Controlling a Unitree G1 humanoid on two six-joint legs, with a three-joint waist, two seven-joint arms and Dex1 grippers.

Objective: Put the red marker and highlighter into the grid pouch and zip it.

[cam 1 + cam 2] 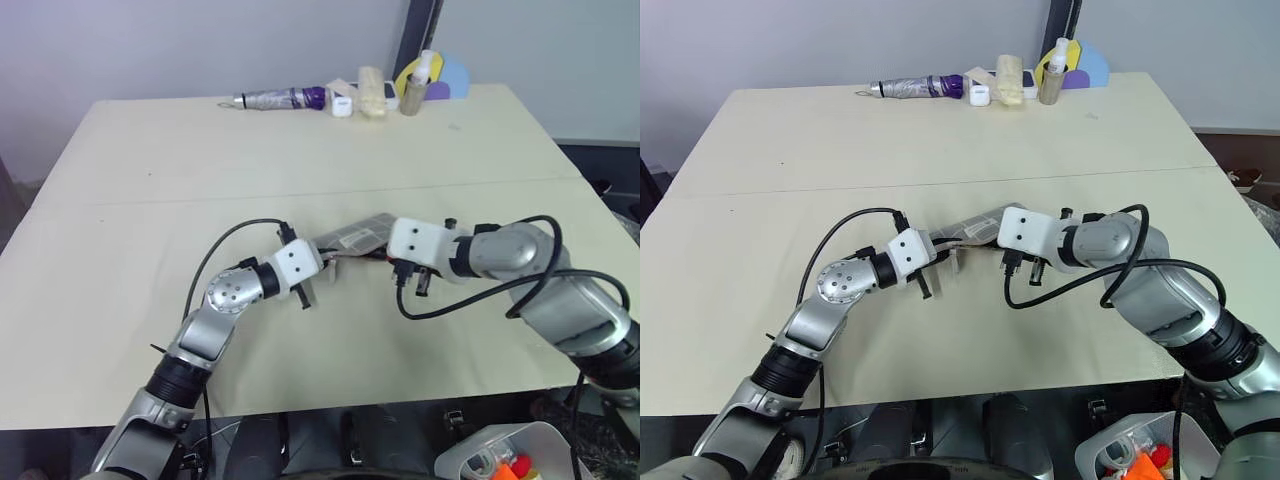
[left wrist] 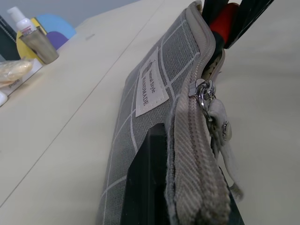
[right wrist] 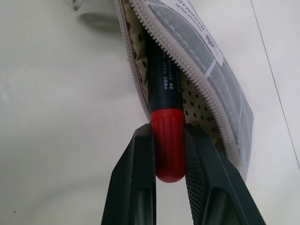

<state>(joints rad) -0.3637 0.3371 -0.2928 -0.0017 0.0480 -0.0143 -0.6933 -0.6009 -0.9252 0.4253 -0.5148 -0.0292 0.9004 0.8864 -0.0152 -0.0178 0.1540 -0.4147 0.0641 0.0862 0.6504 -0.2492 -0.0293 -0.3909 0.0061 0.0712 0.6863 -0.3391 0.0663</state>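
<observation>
**Red marker halfway into the pouch, zipper yet to close**

Grey fabric with white grid lines marks the grid pouch (image 2: 140, 117), held up off the middle of the table (image 1: 120, 250) between the two arms. The left gripper (image 2: 173, 187) has its jaws pressed together on the pouch's zipper edge at the left end. The right gripper (image 3: 168, 154) pinches the red end of the red marker (image 3: 165, 108); the marker's dark barrel already sits inside the pouch's open mouth, against the dotted lining, while the red end still sticks out.

By my reading, the marker's insertion is under way but not finished. The highlighter I cannot pick out, so whether it is already inside is unclear. The zip stands open, its pull (image 2: 205, 93) partway along the teeth, so zipping remains.

Count: one pouch, one red marker, two grippers. At the table's far edge lie one silver-and-purple tube (image 1: 280, 98), one spray bottle (image 1: 418, 82) and some small items.
</observation>
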